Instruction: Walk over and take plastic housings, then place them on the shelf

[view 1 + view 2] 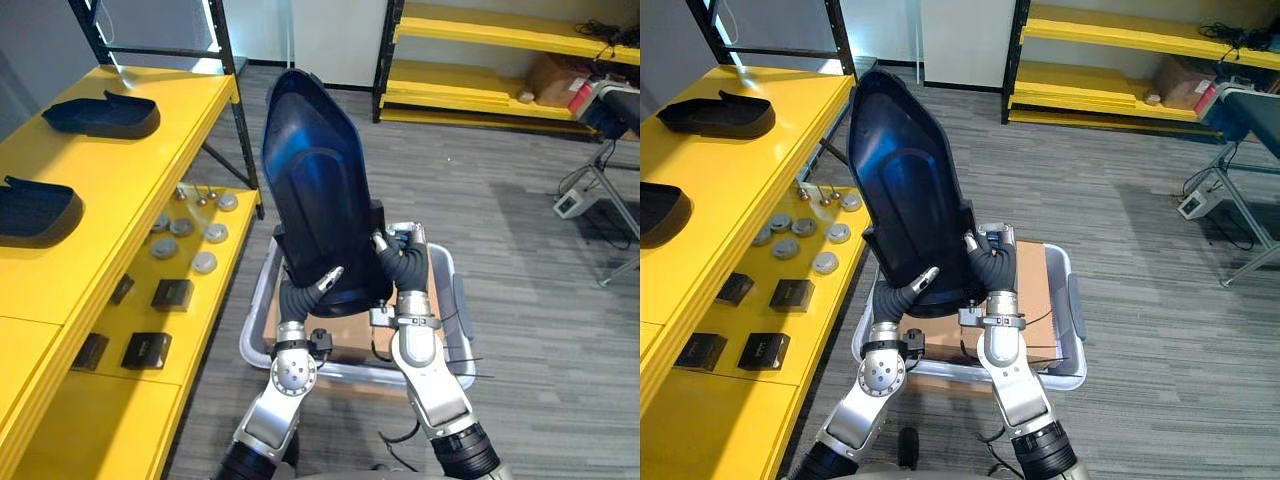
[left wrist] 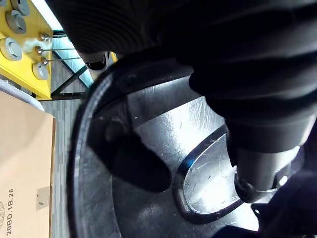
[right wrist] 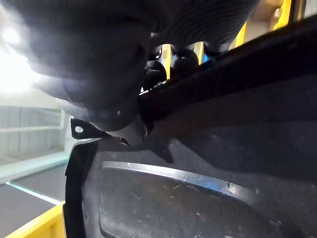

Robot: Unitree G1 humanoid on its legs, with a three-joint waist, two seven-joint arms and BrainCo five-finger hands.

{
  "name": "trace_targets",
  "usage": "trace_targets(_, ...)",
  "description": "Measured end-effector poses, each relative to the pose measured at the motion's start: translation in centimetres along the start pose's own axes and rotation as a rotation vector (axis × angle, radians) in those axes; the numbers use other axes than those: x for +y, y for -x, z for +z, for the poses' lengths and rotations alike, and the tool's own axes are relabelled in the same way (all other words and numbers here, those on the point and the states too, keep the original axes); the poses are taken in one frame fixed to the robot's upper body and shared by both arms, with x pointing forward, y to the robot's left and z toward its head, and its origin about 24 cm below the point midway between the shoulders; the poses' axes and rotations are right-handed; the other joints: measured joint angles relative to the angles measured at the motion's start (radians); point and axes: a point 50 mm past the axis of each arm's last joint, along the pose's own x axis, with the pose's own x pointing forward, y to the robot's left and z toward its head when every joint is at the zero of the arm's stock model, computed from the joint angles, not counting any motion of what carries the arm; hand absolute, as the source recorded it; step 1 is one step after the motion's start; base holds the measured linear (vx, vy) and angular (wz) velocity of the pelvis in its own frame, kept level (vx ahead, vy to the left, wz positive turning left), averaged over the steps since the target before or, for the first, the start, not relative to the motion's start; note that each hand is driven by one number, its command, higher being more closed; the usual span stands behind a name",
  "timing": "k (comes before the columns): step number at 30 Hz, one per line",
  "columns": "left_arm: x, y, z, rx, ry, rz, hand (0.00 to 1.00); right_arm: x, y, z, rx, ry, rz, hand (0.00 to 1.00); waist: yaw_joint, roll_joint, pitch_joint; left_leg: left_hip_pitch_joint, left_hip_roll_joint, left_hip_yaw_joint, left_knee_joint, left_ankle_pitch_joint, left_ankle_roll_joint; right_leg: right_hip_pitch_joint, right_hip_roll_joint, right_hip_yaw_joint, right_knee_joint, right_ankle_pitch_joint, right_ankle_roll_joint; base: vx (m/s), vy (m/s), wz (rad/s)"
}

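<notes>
Where the left eye view looks down, the left hand (image 1: 308, 290) and the right hand (image 1: 403, 265) clamp the lower end of the plastic housing (image 1: 318, 180). It stands upright, narrow end up, over a grey bin (image 1: 256, 318) beside the yellow shelf (image 1: 150, 150), and the forearms rise side by side. In the left wrist view, a dark-tipped finger (image 2: 253, 166) rests on its glossy face. In the right wrist view, fingers (image 3: 153, 74) curl over its rim.

Light: we see even, bright overhead room light | Glare: pale streak at the far left end of the yellow shelf (image 1: 150, 170); blue sheen down the plastic housing (image 1: 318, 190) | Shadows: faint, soft | Wrist views: white flare burns out beside the right hand (image 3: 99, 59); left hand (image 2: 262, 124) reads near black against curved highlights.
</notes>
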Motion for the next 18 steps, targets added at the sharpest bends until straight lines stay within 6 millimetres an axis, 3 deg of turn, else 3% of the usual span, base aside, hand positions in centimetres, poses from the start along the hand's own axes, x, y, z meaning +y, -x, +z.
trace_targets(11, 1.1, -0.4, -0.4, 0.019, -0.015, 0.026, 1.0, -0.2, 0.2, 0.0, -0.026, 0.001, 0.147, 0.0, -0.014, 0.001, -0.026, -0.001, 0.008, 0.007, 0.0, 0.0, 0.0, 0.0, 0.005, 0.008, -0.01, 0.011, -0.003, 0.0, -0.004, -0.02)
trace_targets(18, 1.7, -0.8, 0.0, 0.003, -0.011, 0.037, 1.0, -1.7, -0.2, 2.6, -0.172, 0.068, 0.232, 0.0, -0.015, 0.003, -0.028, 0.005, 0.008, 0.011, 0.0, 0.0, 0.0, 0.003, 0.006, 0.011, -0.009, 0.011, -0.003, 0.0, 0.0, 0.0)
